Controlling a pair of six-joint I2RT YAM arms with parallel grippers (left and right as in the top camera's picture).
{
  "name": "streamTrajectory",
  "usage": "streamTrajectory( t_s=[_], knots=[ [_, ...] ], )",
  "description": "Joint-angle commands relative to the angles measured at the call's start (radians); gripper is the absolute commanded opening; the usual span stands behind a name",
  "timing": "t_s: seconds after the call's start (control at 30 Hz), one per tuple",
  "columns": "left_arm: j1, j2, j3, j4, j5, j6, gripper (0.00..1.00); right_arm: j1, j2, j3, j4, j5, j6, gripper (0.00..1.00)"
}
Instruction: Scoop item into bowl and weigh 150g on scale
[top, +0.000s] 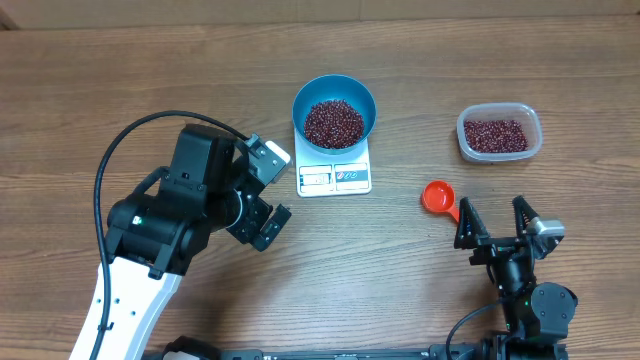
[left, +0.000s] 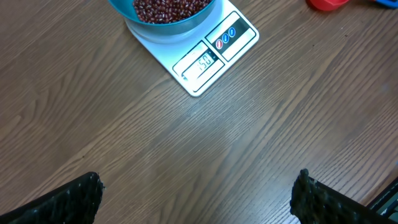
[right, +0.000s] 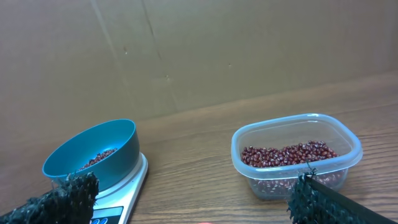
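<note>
Left pincer: my left pincer (left: 198, 180) hangs released, fingers spread wide over bare wood, nothing between them.
Right pincer: my right pincer (top: 493, 215) is released too, fingers wide apart, holding nothing.
Room on the left: the tabletop (top: 120, 70) lies bare all round my left arm. The nearest edge is the near corner of the scale (top: 335, 178), just ahead of that pincer.
Room on the right: a red scoop (top: 438, 197) lies just beside my right pincer's left finger, handle toward it; whether they touch I cannot tell. The clear tub (top: 463, 140) stands beyond, apart from the scoop.
Between: open wood separates scale and scoop.
Scale: white, flat, mid-tabletop. Its display (left: 202, 62) shows digits too blurred for me to read.
Bowl: the blue bowl (top: 302, 100) stands on the scale, covering all but its display edge.
Beans: dark red-brown beans (top: 334, 124) heap loosely in the bowl's bottom, well below the rim. More cover the tub's floor.
</note>
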Motion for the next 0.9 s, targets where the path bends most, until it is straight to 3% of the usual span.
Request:
streamTrajectory(
  t_s=[0.0, 0.87],
  knots=[
    [0.004, -0.001, 0.02, 0.001, -0.006, 0.018, 1.0, 0.008, -0.012, -0.011, 0.005, 0.011, -0.002, 1.0],
    [0.004, -0.081, 0.013, -0.003, -0.003, 0.018, 1.0, 0.008, -0.012, -0.011, 0.005, 0.011, -0.002, 1.0]
  ],
)
